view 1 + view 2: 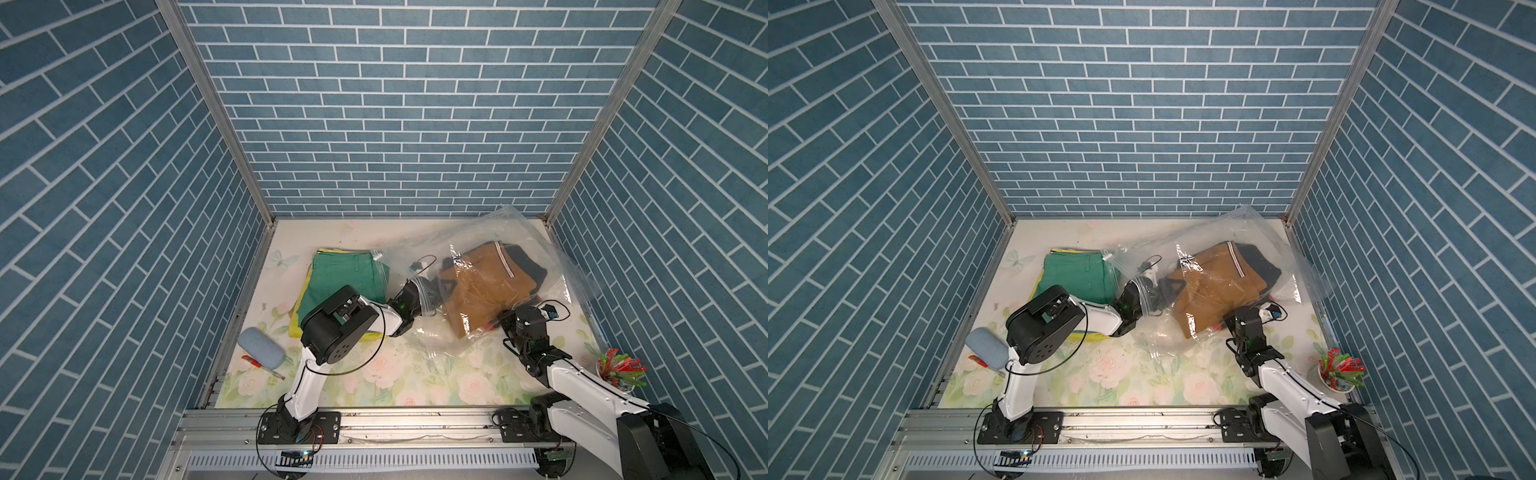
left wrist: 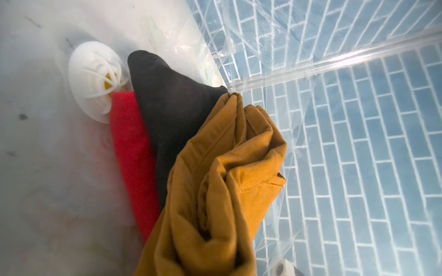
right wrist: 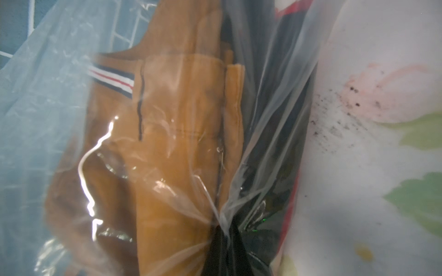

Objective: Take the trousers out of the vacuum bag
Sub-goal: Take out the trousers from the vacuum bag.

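Inside the vacuum bag (image 1: 528, 241), the mustard-brown trousers (image 1: 482, 291) lie between the grippers. The left gripper (image 1: 440, 291), in through the mouth, seems clamped on their bunched end, though the grip itself is hidden. The right gripper (image 1: 503, 319) pinches the plastic at their near corner, so the way out runs one way only: toward the left arm (image 1: 332, 332).

Open floral tabletop (image 1: 415, 374) lies along the near edge. The vacuum bag (image 1: 561, 266) fills the far right, stacked green trousers (image 1: 340, 278) the far left; a grey-blue case (image 1: 260, 347) and a cup of pegs (image 1: 619, 370) sit toward the near corners
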Controlling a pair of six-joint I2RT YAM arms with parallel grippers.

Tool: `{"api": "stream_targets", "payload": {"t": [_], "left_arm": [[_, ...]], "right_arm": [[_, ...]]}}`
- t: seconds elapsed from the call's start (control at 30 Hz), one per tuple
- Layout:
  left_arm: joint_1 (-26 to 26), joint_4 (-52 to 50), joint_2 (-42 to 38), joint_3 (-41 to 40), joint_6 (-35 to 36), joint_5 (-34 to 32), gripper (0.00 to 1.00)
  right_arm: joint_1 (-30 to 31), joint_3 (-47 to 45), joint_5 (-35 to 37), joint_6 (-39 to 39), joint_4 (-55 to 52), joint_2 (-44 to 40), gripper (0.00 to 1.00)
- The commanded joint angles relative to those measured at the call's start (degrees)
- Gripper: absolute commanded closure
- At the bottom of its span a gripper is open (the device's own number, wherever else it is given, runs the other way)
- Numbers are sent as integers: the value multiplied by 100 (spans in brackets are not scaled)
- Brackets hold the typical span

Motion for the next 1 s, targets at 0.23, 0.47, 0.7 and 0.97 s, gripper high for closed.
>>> {"api": "stream_targets", "payload": {"t": [0.23,0.47,0.7,0.97], "left_arm": [[42,486,-549,-1273,123,596,100],[-62,716,-841,-1939,51,472,100],[-499,1267,-827,-2388,-246,148,100],[-972,902,-1069,-2352,-153,-296,100]], "right_arm": [[81,135,-6,81,210,32,100],[85,144,44,155,312,136,100],[86,140,52,212,370,172,100],[84,87,56,238,370,142,100]]}}
